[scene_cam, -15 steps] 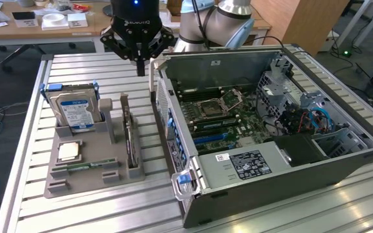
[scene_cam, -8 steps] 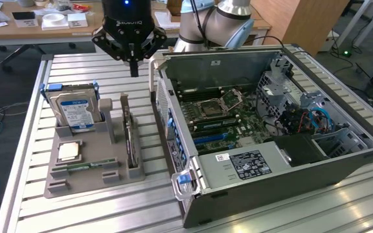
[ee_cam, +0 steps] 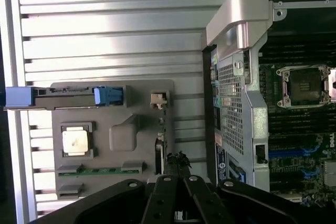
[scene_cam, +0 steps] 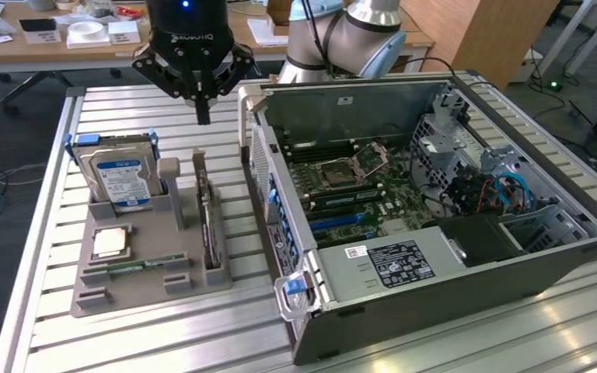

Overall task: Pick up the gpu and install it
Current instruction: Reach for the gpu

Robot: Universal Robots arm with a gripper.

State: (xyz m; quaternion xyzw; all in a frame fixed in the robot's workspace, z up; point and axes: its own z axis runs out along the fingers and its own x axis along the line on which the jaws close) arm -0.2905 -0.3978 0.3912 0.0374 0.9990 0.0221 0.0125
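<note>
The gpu stands on edge in a slot of the grey holder on the exterior view's left, a thin dark card with a metal end bracket. My gripper hangs above the holder's far end, shut, with nothing between its fingers. In the wrist view the gpu is a thin line seen edge-on, and the gripper sits over one end of it. The open computer case lies on its side on the exterior view's right, with its motherboard and blue expansion slots exposed.
The holder also carries an upright silver hard drive with a blue-white label, a CPU lying flat and a green RAM stick. All of it rests on a slatted metal table. A desk with boxes stands behind.
</note>
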